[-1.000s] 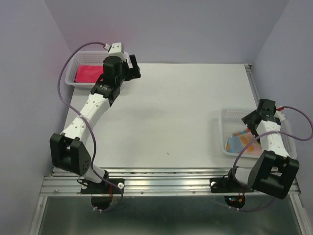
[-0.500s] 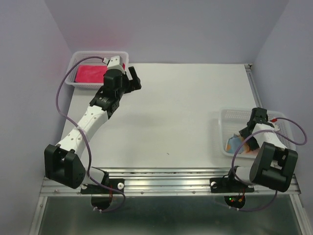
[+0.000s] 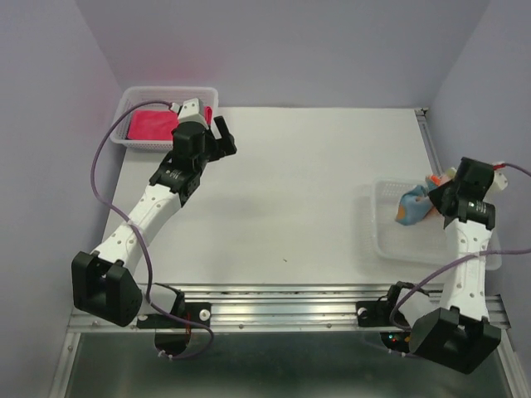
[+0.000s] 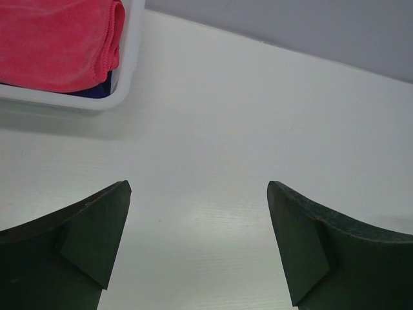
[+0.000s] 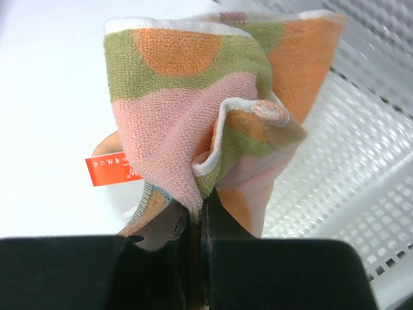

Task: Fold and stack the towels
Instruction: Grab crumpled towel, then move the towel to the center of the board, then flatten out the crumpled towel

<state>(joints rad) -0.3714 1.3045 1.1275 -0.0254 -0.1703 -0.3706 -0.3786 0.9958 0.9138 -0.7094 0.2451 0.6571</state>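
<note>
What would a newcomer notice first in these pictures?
The right gripper is pinched shut on a patterned towel, held bunched over the white mesh basket at the right edge of the table. At the far left corner a bright pink-red towel lies folded in a second basket, with the left gripper open beside it.

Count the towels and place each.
3: a pink-red towel in the far-left basket, a navy-blue towel peeking beneath it, a patterned towel pinched in the right gripper. More may be hidden.
</note>
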